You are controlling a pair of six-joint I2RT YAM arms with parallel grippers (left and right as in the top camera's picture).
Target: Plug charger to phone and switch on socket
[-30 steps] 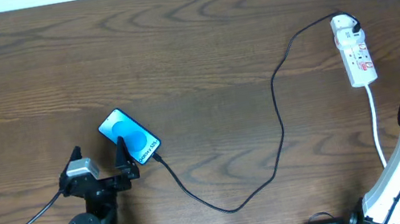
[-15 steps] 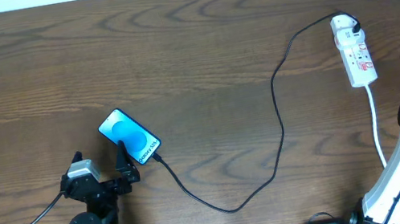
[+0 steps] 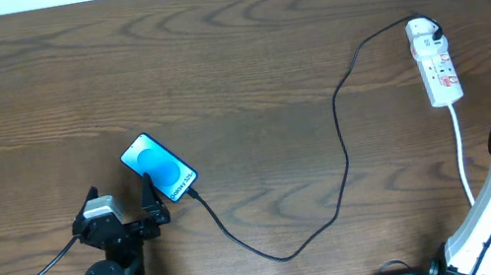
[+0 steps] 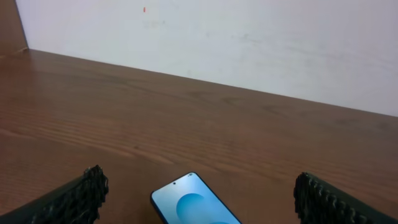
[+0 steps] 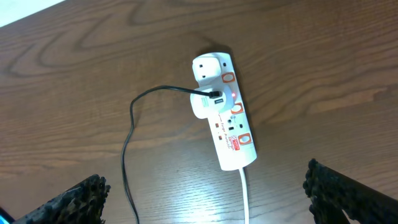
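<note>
Brown wood tabletop first, then down in size: what lies on it, and where are you? (operator)

My left end effector sits near the front edge, jaws spread wide with nothing between them, one finger just beside the phone. My right end effector hangs above the socket, equally wide and empty. The socket lies far to my right, rounded end away from me, its white cord trailing back toward my base. The phone lies left of centre, screen up, set at an angle. (me)

And the charger? (operator)

The charger runs in a long loose curve across the tabletop between those two. Its black plug is seated in the socket. Its tip meets the phone's lower end; from above it looks inserted, though it is too small for me to be sure. (me)

So which step is in hand? (operator)

I judge the plugging done and the switching-on in hand. Whether any of the red-marked switches is already on, I cannot tell. The next move calls for my right end effector to come down over the switch beside the black plug, with one fingertip leading. It should press straight down, so the light strip does not slide or tug the cable out of the phone. (me)
</note>
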